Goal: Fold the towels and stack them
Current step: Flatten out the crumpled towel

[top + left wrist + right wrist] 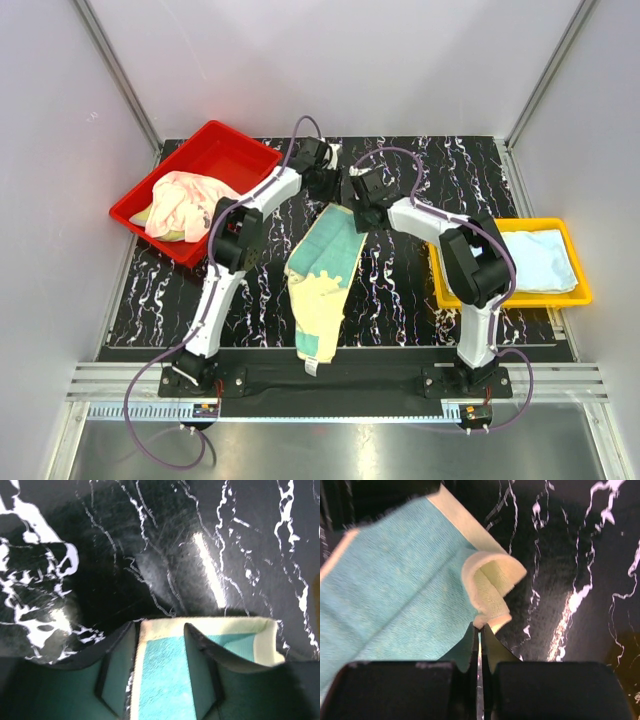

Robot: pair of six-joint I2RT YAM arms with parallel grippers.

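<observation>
Gripping: right gripper (479, 631) pinched shut on a far corner of the green towel (325, 275), mid-frame on the table (400, 300).
Ready: left gripper (159, 630) open astride the same far edge; we judge a paired lift for folding.

Robot lab test cell, white panel walls (350, 60), aluminium frame rails (560, 380), black marbled tabletop (400, 300)

Overhead plus wrist close-ups, shared towel (325, 270)
</observation>
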